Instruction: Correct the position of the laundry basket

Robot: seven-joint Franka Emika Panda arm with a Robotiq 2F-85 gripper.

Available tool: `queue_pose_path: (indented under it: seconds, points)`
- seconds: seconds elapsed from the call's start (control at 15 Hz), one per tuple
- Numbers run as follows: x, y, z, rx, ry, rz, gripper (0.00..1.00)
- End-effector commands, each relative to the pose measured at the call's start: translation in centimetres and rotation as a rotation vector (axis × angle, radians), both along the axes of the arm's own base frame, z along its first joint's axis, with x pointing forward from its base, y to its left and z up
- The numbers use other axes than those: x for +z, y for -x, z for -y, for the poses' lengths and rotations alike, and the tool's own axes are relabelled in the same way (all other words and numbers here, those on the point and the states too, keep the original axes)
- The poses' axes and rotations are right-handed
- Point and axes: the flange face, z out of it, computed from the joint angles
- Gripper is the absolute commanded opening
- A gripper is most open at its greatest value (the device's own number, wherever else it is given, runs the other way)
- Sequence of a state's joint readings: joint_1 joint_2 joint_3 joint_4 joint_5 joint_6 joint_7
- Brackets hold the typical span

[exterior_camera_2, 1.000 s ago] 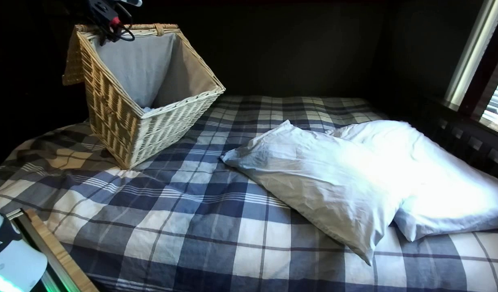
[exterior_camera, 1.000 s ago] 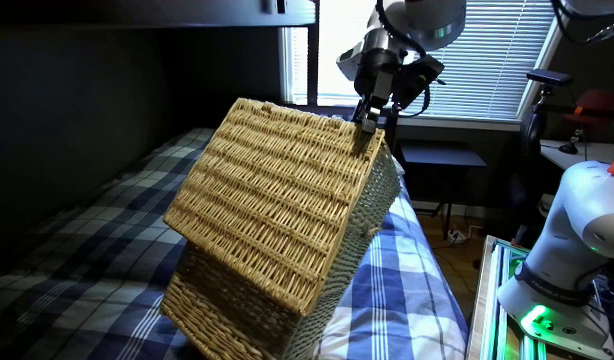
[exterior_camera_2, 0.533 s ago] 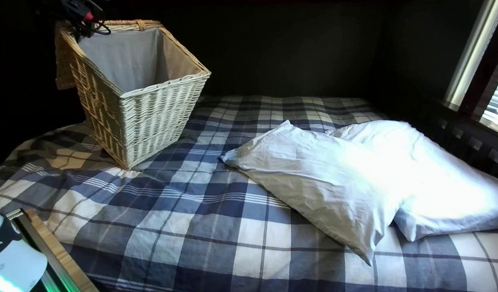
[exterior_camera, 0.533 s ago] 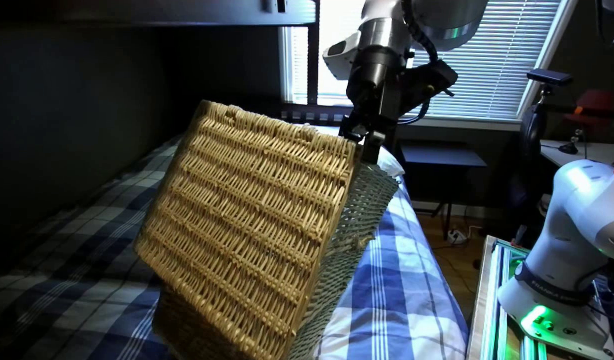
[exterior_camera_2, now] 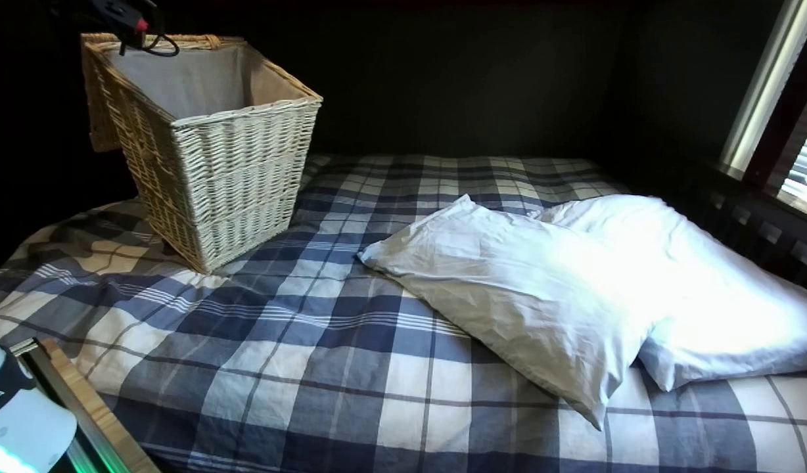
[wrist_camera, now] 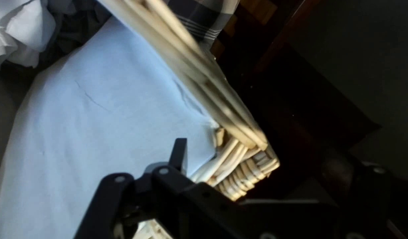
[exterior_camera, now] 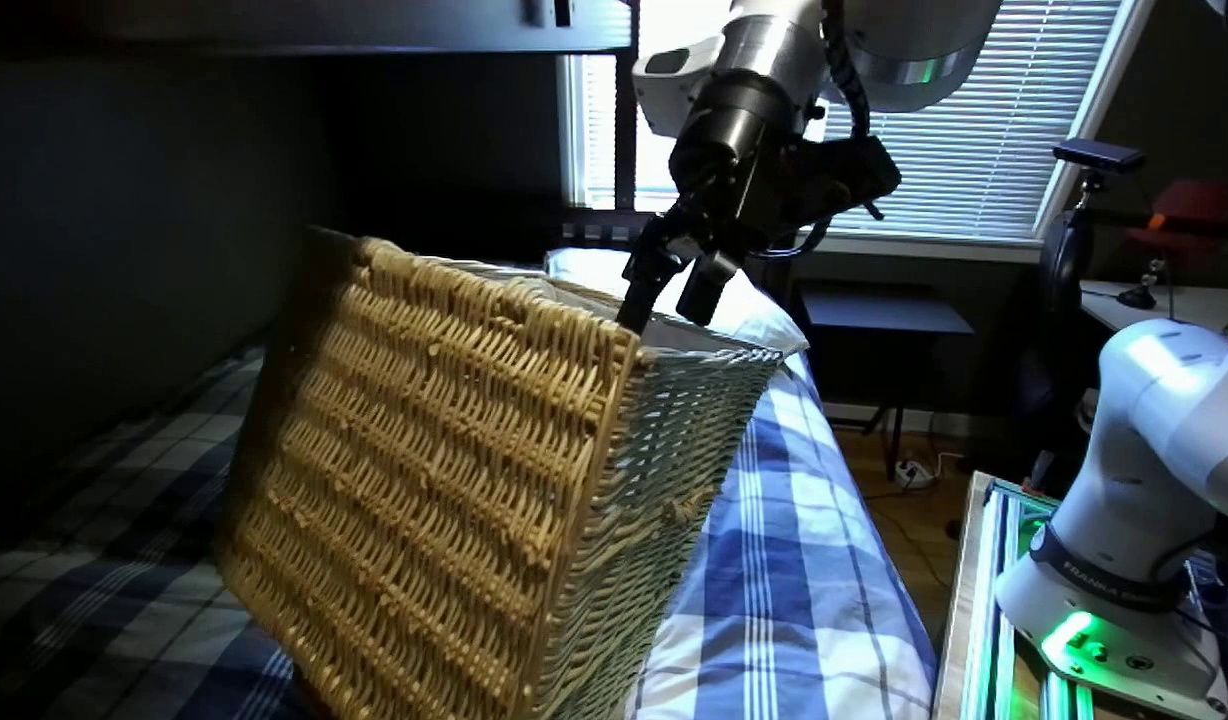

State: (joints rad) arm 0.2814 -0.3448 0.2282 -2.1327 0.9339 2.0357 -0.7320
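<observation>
The laundry basket (exterior_camera_2: 246, 164), tan wicker with a pale liner, is still tilted on the bed. Its woven lid (exterior_camera: 434, 480) hangs open down one side. My gripper (exterior_camera: 670, 310) is at the basket's top corner by the lid, with its two fingers apart. One fingertip goes out of sight behind the lid's upper edge. In the wrist view one finger (wrist_camera: 180, 152) shows over the liner (wrist_camera: 124, 99), beside the rim corner (wrist_camera: 244, 139); the other finger is lost in the dark. White cloth (wrist_camera: 28, 33) lies inside the basket.
White pillows (exterior_camera_2: 522, 282) lie on the plaid bedspread (exterior_camera_2: 311, 374). An upper bunk (exterior_camera: 374, 25) overhangs the bed, and a dark wall stands behind. The robot base (exterior_camera: 1124, 600) is on a wood-edged frame beside the bed. A small dark table (exterior_camera: 884, 310) stands beyond.
The basket has tipped back from a stronger tilt toward upright, its lid swinging toward an exterior camera. My gripper has moved along with the corner, and its fingers are still apart.
</observation>
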Motion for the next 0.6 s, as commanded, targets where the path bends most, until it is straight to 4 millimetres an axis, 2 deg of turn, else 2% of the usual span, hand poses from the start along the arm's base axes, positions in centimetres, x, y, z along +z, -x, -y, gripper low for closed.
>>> queue_pose_path:
  seconds: [0.0, 0.2, 0.53]
  points:
    - [-1.3, 0.0, -0.5, -0.015, 0.03, 0.051, 1.0]
    - [-3.1, -1.2, -0.1, -0.079, 0.122, 0.099, 1.0]
    - [-8.0, -3.1, 1.1, -0.146, 0.248, 0.097, 1.0]
